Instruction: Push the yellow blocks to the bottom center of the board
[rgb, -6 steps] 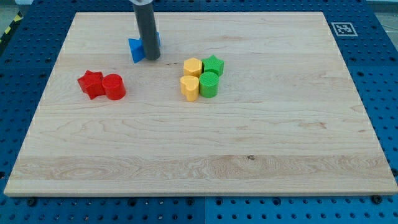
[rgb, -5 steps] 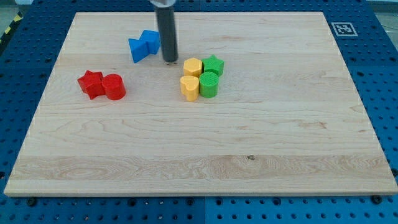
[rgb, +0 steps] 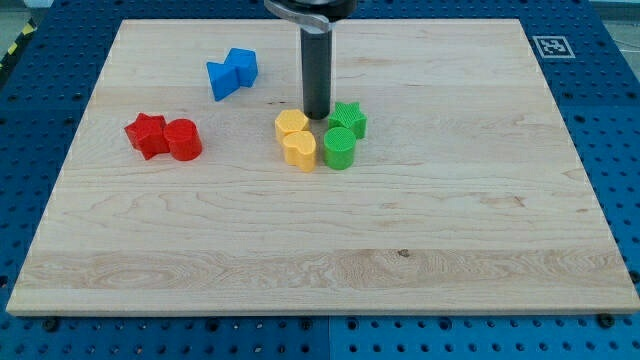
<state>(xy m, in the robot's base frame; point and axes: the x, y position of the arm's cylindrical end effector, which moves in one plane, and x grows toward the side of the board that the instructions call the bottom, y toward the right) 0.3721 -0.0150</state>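
Observation:
Two yellow blocks sit a little above the board's middle: a yellow hexagon block (rgb: 291, 124) and, touching it below, a yellow heart block (rgb: 299, 150). My tip (rgb: 317, 116) stands between the yellow hexagon on its left and a green star block (rgb: 348, 119) on its right, close against both. A green cylinder block (rgb: 340, 147) lies right of the yellow heart, below the star.
Two blue blocks (rgb: 232, 73) lie at the upper left. A red star block (rgb: 147, 134) and a red cylinder block (rgb: 183, 139) sit together at the left. A printed marker tag (rgb: 549, 45) is at the board's top right corner.
My tip moved right from beside the blue blocks to the yellow and green cluster. The two yellow blocks shifted left and slightly down; the green blocks shifted slightly right.

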